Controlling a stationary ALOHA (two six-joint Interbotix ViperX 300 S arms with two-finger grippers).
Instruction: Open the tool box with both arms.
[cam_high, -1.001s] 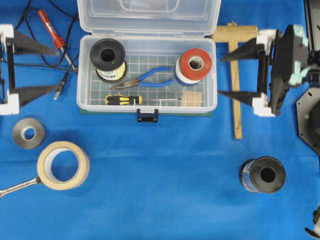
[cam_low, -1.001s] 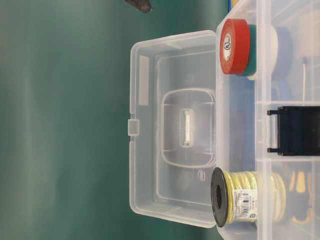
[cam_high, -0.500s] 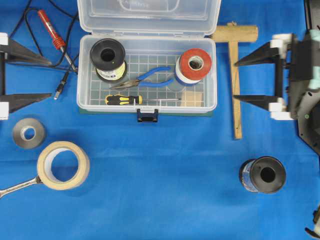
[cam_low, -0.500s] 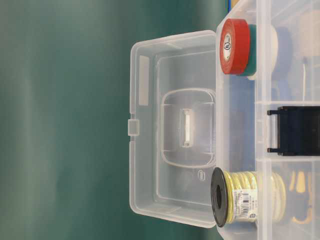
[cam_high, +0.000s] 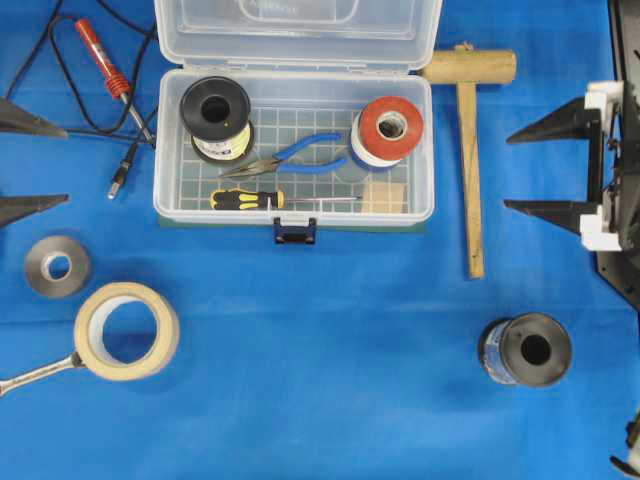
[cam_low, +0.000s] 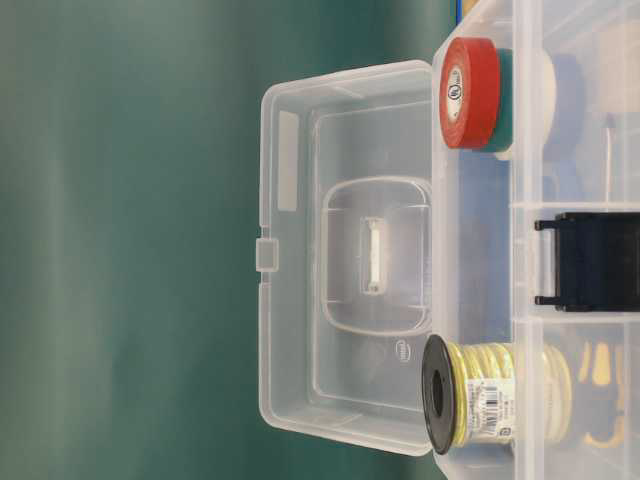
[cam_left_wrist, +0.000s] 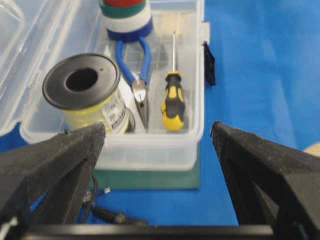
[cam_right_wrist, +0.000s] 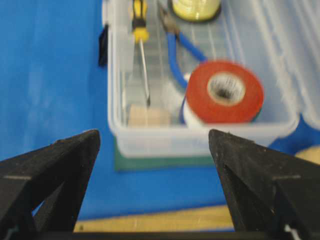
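Observation:
The clear tool box (cam_high: 168, 150) stands open at the top middle, its lid (cam_high: 298, 33) folded back. Its dark blue latch (cam_high: 295, 233) hangs at the front. Inside lie a yellow wire spool (cam_high: 215, 118), blue pliers (cam_high: 300, 155), a yellow-black screwdriver (cam_high: 250, 199) and a stack of tape rolls with a red one on top (cam_high: 388, 130). My left gripper (cam_high: 30, 165) is open and empty at the left edge, apart from the box. My right gripper (cam_high: 545, 170) is open and empty at the right, beyond the mallet. The box also shows in the left wrist view (cam_left_wrist: 150, 150) and the right wrist view (cam_right_wrist: 165, 142).
A wooden mallet (cam_high: 470, 150) lies right of the box. A red soldering iron (cam_high: 100, 60) with black cables lies at the left. A grey tape roll (cam_high: 32, 268), a masking tape roll (cam_high: 82, 345), a wrench (cam_high: 35, 375) and a black spool (cam_high: 527, 350) sit on the blue cloth.
Both grippers have drawn back outward from the box, the left to the left edge and the right farther right. The box and its lid have not moved.

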